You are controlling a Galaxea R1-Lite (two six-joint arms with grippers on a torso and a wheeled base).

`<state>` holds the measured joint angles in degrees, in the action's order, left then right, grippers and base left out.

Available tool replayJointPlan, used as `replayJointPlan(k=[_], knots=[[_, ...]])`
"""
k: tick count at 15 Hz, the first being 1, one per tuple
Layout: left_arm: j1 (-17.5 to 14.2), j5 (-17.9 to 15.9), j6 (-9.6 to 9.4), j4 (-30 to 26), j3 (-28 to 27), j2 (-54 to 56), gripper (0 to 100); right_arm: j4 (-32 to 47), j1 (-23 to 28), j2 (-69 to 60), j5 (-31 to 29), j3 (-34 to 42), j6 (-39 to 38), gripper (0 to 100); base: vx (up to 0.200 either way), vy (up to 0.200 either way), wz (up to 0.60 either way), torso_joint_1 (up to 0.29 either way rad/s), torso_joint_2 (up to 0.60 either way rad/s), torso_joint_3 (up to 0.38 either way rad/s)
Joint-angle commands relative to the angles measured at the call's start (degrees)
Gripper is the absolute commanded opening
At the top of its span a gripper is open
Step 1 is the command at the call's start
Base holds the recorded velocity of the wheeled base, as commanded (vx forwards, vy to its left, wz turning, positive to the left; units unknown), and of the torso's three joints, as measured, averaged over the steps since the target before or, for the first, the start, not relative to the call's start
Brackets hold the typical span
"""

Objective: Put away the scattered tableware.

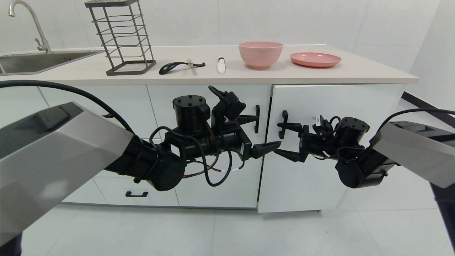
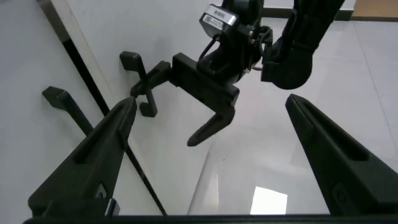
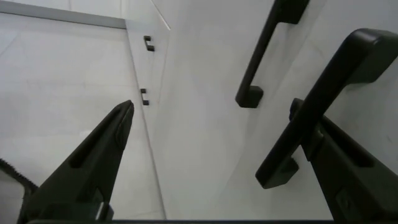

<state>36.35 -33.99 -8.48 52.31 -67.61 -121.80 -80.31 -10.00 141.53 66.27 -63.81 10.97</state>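
Nearest, the left gripper (image 1: 262,134) hangs before the cabinet front, its claw released and holding nothing. Its upper finger lies close by the left door handle (image 1: 257,119), and its lower finger points toward 3 o'clock at the seam between the 2 doors. Just beside it at 3 o'clock, the right gripper (image 1: 288,140) faces it, also spread wide and empty. Its upper finger (image 3: 348,180) reaches the right door handle (image 1: 284,124); whether they touch I cannot tell. The lower finger hangs at 6 o'clock from that handle.

Behind them, the right door (image 1: 337,103) stands slightly ajar, its bottom edge out from the cabinet, while the left door (image 1: 167,96) sits flush.

Farther back, the tableware lies on the countertop (image 1: 362,73). The pink bowl (image 1: 260,53) stands upright at about 12 o'clock, with the pink plate (image 1: 315,59) flat near it at its 3 o'clock. At the bowl's 9 o'clock lies a small white utensil (image 1: 221,65), and farther that way the black spoon (image 1: 174,66) with a pale stick (image 1: 192,64) by its handle. Next comes an upright wire rack (image 1: 122,35). The sink (image 1: 39,61) and faucet (image 1: 33,25) sit at 10 o'clock.
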Motion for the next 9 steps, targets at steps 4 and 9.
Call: replayJointPlan(k=[4,9], knots=[[0.0,-0.3,-0.04,0.1,-2.4,-1.8,100,-1.6,1.7,-4.7,4.2,9.8,0.1,100,0.000,0.000,0.00,0.000,0.00,0.000],[1.5,-1.1,0.14,0.0,-10.0,-7.4,100,-3.8,1.6,-12.5,4.7,23.3,0.4,100,0.000,0.000,0.00,0.000,0.00,0.000]])
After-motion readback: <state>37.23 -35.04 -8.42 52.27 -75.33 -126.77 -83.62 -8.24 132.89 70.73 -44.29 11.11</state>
